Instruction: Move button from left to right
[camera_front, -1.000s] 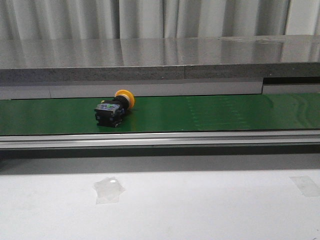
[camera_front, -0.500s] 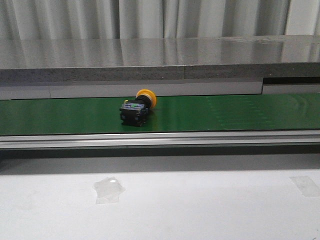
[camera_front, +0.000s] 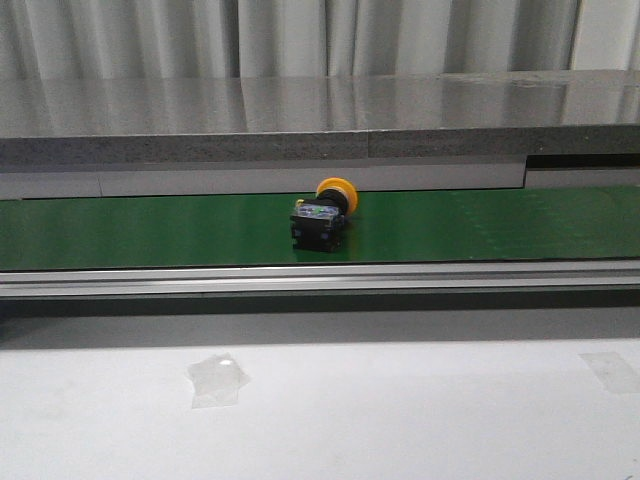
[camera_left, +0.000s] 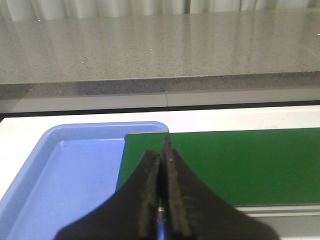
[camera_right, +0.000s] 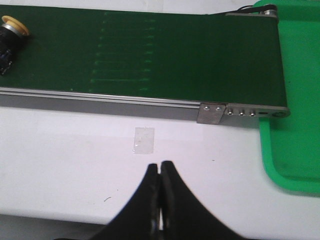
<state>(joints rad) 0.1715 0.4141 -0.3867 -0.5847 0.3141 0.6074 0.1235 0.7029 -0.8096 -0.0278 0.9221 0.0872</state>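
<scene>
- Grey pleated curtains and a speckled stone counter (camera_front: 300, 115) close the scene behind the green conveyor belt (camera_front: 480, 225); I take the belt as my landmark.
- On the belt, near mid-length in the front view, I see the button (camera_front: 322, 217) lying on its side, its yellow cap pointing toward the counter and its black body toward me.
- I judge it rests there because the belt, not an arm, carries it.
- Beside the belt's left end, a blue tray (camera_left: 70, 170) sits under my left gripper (camera_left: 162, 165), whose jaws are pressed together on nothing.
- Past the belt's right end, I see a green tray (camera_right: 295, 150).
- In front of the belt, over the white table (camera_right: 65, 150) with a tape patch (camera_right: 144, 139), my right gripper (camera_right: 160, 180) hovers, jaws likewise closed and empty.
</scene>
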